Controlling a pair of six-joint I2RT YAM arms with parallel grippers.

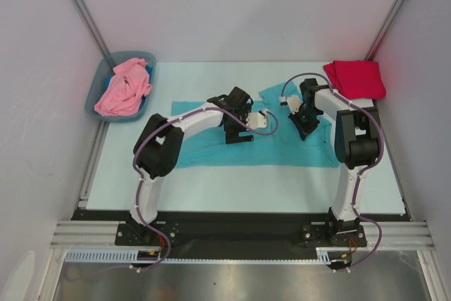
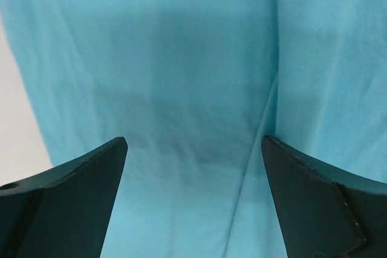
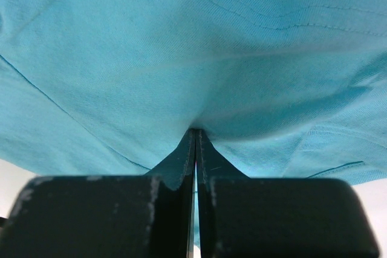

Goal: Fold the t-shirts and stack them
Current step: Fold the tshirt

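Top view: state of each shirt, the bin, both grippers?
teal t-shirt: spread out mid-table, unfolded, wrinkled
red t-shirt: folded, far right corner
pink t-shirt: crumpled in the bin
bin: upright, holding the pink t-shirt
left gripper: open over the teal t-shirt
right gripper: shut on the teal t-shirt

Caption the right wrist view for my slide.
Right pincer shut on a fold of the teal shirt, cloth bunched at its tips.
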